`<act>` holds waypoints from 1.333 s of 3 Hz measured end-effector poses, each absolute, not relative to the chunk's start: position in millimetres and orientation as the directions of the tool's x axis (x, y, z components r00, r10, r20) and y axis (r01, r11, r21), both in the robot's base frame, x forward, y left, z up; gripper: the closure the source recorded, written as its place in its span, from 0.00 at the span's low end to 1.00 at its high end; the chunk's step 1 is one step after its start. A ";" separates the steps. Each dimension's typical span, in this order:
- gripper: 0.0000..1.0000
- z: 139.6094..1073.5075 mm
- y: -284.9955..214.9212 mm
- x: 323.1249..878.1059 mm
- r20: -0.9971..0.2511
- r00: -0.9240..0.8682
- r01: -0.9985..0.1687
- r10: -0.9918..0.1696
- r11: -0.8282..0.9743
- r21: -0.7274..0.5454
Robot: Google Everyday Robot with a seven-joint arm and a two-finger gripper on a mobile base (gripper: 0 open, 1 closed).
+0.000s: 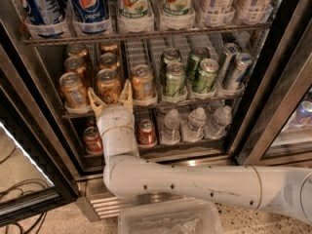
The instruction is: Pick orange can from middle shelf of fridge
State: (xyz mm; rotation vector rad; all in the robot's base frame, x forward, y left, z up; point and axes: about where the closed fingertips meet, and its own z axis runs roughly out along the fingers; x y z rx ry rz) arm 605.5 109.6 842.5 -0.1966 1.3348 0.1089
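On your left, the door [34,199] of the fridge [36,89] stands open, with cables [9,223] on the floor beside it. On the middle shelf [224,95] the left lanes hold orange-gold cans, and you have the gripper [110,97] up at the shelf's near edge, in front of the second lane. Its two tan fingers [93,102] are spread, one on each side of the front orange can [108,86]. That can stands upright between them, and you cannot tell whether either finger touches it. Just to its right stands another can [143,82] of the same kind, then green cans [174,79], then silver cans [237,67] at the far right. Above are soda cans [90,4]. On the rack below are red cans [146,132] and water bottles [197,123]. Your white arm [195,182] runs in from the lower right and bends up to the shelf, and a clear bin [168,221] sits under it on the near floor.
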 end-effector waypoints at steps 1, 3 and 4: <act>0.29 841.4 106.6 619.5 -0.974 0.223 -0.181 -0.029 0.981 -0.070; 0.72 840.7 103.0 637.8 -0.974 0.225 -0.170 -0.024 0.983 -0.064; 0.95 841.0 103.1 624.7 -0.970 0.241 -0.176 -0.033 0.981 -0.077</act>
